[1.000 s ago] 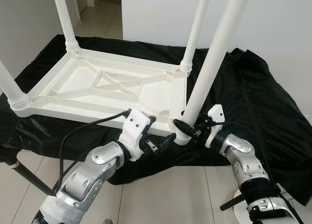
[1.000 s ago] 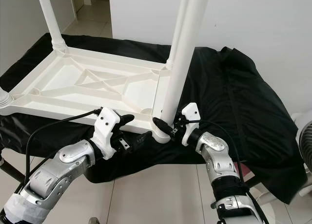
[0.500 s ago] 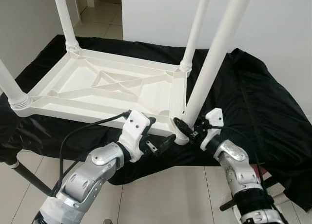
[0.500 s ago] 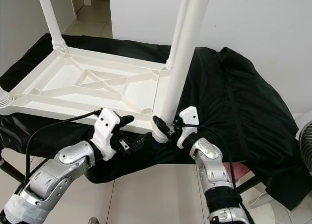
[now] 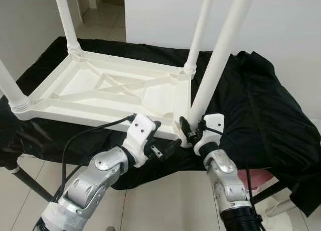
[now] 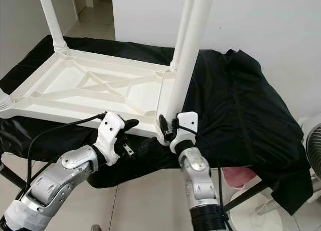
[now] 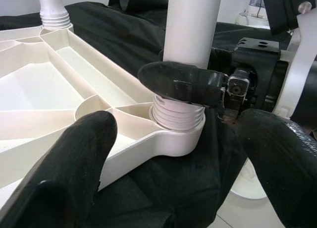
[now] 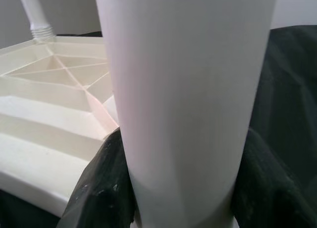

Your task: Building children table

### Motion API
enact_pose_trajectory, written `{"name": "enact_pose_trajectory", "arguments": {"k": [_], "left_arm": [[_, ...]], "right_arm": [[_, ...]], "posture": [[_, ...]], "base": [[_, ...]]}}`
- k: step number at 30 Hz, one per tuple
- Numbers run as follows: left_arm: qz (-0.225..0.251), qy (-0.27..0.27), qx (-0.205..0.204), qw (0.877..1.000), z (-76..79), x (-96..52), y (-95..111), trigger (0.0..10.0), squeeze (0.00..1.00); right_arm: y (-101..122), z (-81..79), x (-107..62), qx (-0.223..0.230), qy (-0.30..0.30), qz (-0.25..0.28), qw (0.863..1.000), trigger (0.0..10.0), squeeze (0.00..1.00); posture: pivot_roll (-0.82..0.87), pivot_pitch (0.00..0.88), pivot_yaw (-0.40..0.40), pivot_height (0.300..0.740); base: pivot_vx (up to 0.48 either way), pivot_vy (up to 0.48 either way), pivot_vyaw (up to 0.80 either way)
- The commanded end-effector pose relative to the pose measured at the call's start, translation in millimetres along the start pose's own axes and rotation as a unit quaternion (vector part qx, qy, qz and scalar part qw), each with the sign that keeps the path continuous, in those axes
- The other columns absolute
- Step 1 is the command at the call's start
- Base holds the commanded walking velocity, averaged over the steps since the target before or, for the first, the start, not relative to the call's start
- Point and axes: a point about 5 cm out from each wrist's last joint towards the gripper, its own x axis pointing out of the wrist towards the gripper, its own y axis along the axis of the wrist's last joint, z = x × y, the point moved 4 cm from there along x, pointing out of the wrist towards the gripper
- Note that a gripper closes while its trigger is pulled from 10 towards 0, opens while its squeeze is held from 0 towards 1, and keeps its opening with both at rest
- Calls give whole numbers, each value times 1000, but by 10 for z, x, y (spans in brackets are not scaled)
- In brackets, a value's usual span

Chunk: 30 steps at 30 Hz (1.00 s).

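Two end effectors meet at the upturned white plastic table (image 5: 110,90): right end effector (image 5: 192,132) clamps its near white tubular leg (image 5: 216,60); left end effector (image 5: 168,143) spread wide beside it.

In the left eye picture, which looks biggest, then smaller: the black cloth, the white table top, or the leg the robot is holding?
1. black cloth
2. upside-down table top
3. leg in the right gripper, though it stands nearer the camera, so it looks bigger than the others.
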Motion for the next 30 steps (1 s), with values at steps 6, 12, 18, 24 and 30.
{"name": "enact_pose_trajectory", "arguments": {"k": [6,12,18,24,30], "left_arm": [[-4,-52,5,999,107,38,-8,10000,0],[-5,-53,7,999,95,37,-4,10000,0],[-5,-51,8,999,84,41,2,10000,0],[0,-45,9,999,72,41,30,10000,0],[0,-41,14,999,44,39,39,10000,0]], "right_arm": [[123,-52,-19,35,-19,23,999,10000,0],[133,11,-29,33,-32,23,999,10000,0],[124,-6,-36,35,-28,19,999,10000,851],[140,8,-54,24,1,22,999,10000,1000],[149,52,-70,7,27,21,999,10000,1000]], "posture": [[-13,6,-50,740],[-16,10,-48,740],[-14,14,-48,740],[-6,24,-53,740],[-3,28,-56,740]], "base": [[0,0,0],[0,0,0],[0,0,0],[0,0,0],[0,0,0]]}}
